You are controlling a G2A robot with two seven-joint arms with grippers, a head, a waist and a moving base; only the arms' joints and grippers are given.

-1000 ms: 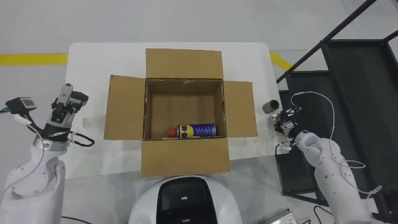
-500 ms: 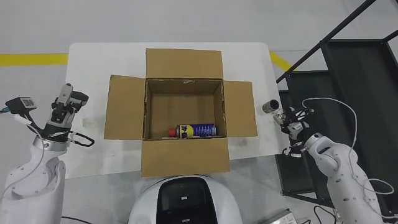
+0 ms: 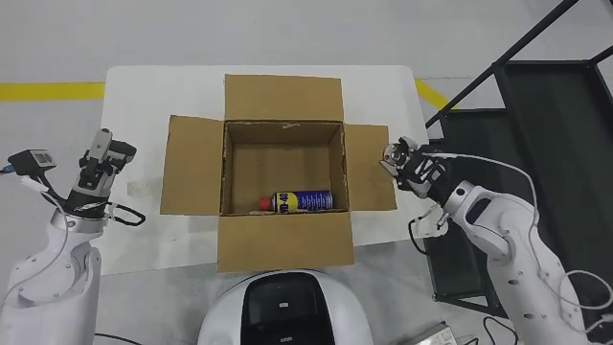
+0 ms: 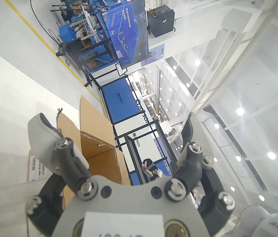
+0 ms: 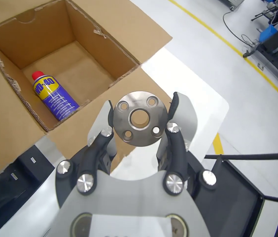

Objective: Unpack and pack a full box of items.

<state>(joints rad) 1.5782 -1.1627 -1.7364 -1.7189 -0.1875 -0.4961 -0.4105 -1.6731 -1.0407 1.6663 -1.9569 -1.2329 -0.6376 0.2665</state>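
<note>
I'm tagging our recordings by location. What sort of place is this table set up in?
Probably a factory or warehouse-style test hall. A yellow line is painted on the smooth floor, blue workbenches loaded with gear stand behind it, and a very high ceiling carries rows of lamps.

spray can (image 5: 52, 94): base hidden behind box (image 5: 129, 25) wall | box: flaps cut by edge

A white bench (image 3: 144, 105) on a grey floor (image 3: 287, 10)
A yellow line (image 3: 48, 90) marks the floor; black steps (image 3: 560, 105) stand just beside the bench.
</note>
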